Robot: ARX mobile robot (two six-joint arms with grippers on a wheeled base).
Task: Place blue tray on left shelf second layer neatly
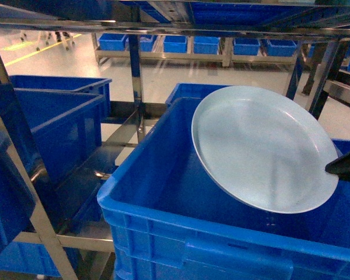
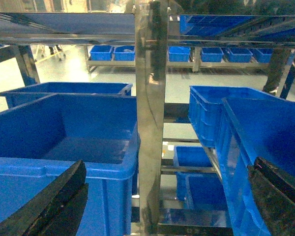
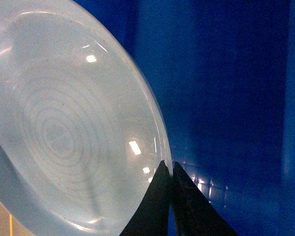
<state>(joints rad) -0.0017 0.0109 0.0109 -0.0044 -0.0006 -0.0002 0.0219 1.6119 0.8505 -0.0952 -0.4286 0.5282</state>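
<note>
Your right gripper [image 3: 168, 172] pinches the rim of the pale sky-blue round plastic tray [image 1: 259, 149], tilted above the deep blue ribbed crate [image 1: 181, 233]; level it before lowering, while your left gripper [image 2: 162, 196] waits wide beside the stainless-steel shelf post [image 2: 151, 123].

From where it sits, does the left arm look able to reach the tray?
Probably not directly. The shelf post stands right ahead of the open left gripper, with crates on both sides. The tray hangs tilted over the right crate, pinched at its rim by the right gripper.
</note>
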